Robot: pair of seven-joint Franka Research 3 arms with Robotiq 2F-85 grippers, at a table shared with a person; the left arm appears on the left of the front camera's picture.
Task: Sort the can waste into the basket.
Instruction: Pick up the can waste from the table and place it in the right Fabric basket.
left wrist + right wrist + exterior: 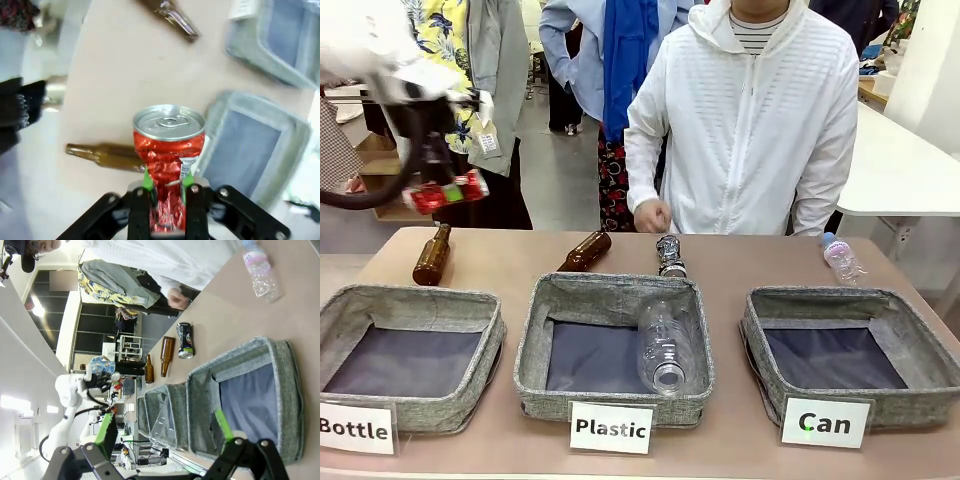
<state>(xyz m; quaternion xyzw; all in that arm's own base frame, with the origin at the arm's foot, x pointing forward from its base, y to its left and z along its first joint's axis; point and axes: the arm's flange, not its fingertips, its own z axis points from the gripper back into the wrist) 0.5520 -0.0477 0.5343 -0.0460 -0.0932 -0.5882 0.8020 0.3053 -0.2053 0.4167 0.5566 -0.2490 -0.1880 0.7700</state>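
Can basket (840,295): lower right, label facing the robot, marking where cans go.
Right gripper (164,426): wide open, empty, aimed at that basket.
Left gripper (167,182): clamped on red can (169,130) at its crushed waist, raised upper left, likely for carrying across.
Dark can (669,256): lying mid-tabletop, unsorted.
Tabletop (740,262): smooth beige.
Room: people (750,130) standing behind.

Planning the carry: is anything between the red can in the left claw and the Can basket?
Nothing visible at its height. The red can, in the left claw, hangs high at the table's left end; the Bottle basket and the Plastic basket with its clear bottle lie low under the route to the Can basket.
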